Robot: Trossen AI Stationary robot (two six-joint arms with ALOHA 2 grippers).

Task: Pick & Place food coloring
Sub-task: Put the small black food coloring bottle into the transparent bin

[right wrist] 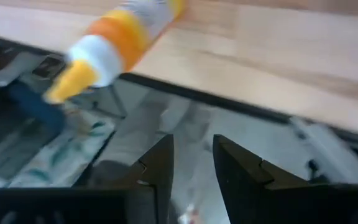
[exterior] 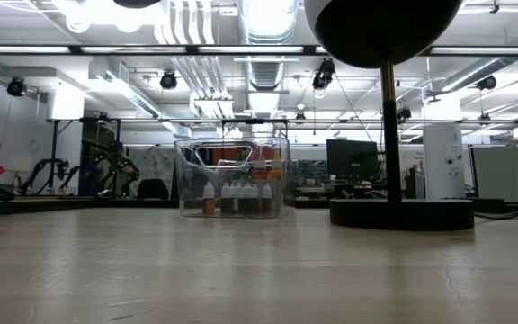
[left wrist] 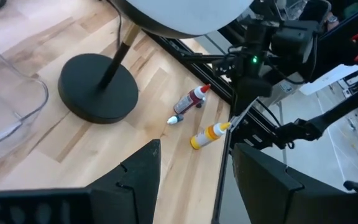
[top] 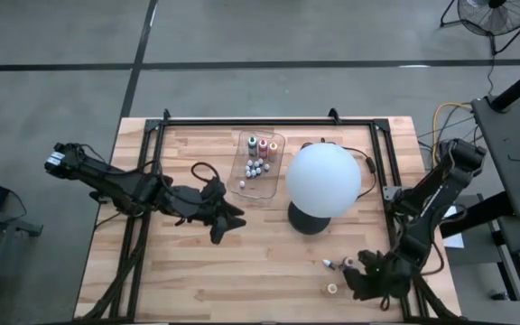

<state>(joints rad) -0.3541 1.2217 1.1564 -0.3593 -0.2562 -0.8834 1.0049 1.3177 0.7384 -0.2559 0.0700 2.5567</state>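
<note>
Three food-coloring bottles loose near the counter's right edge; others stocked in the tray.

Yellow bottle and red bottle stand upright by the globe lamp; tray well apart. Right gripper, jaws narrowly parted and empty, is best centred over one bottle, across its body. Left gripper idle mid-counter, jaws partly open.

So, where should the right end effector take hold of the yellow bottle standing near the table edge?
Probably around the middle of its body. The yellow bottle stands upright, nozzle up, so coming from above with fingers across its width suits it. The right end effector is nearby; the red bottle stands apart.
</note>
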